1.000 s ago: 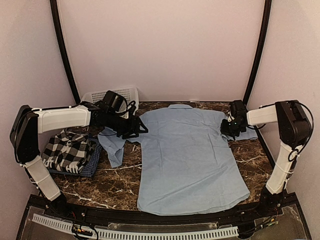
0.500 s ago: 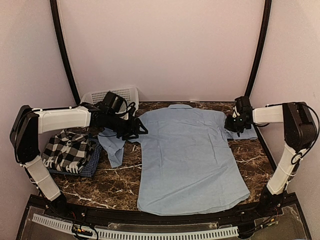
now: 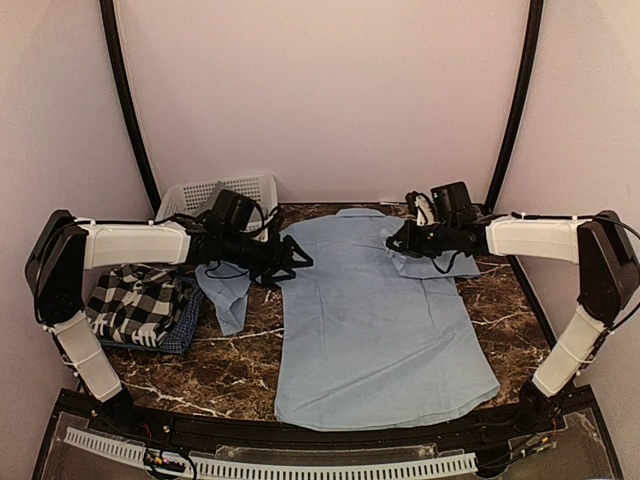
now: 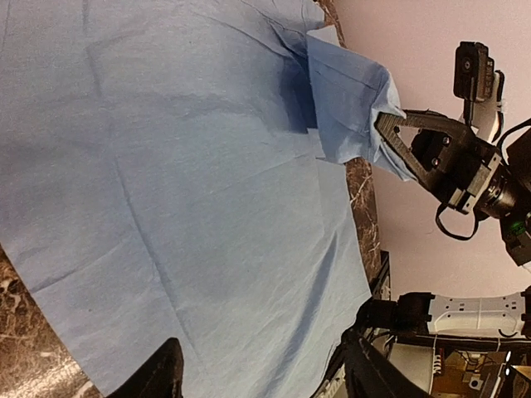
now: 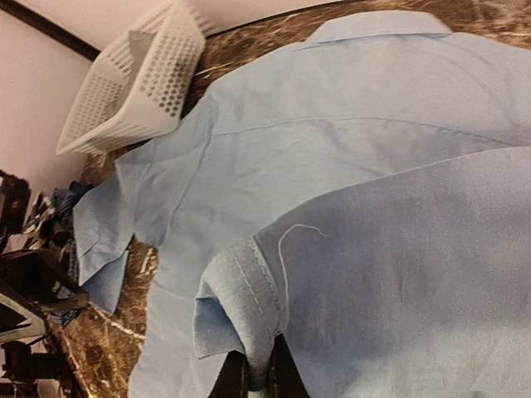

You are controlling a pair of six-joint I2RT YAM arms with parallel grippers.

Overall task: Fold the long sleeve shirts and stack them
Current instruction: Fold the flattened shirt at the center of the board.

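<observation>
Light blue shirt (image 3: 380,330) lay spread flat on the dark marble counter (image 3: 230,365), its collar toward the far wall. We saw the right gripper (image 3: 395,245) with its jaws clamped on the cuff of one sleeve, and that sleeve lay doubled over the upper part of the shirt's body. The left gripper (image 3: 300,262) hovered at the shirt's other shoulder, jaws apart over the cloth. That side's sleeve lay crumpled on the counter just beside the body. Well to the left we noted a black-and-white checked shirt (image 3: 135,305) folded on top of a dark blue checked shirt (image 3: 188,325), and a white lattice basket (image 3: 225,190) in the far left corner
</observation>
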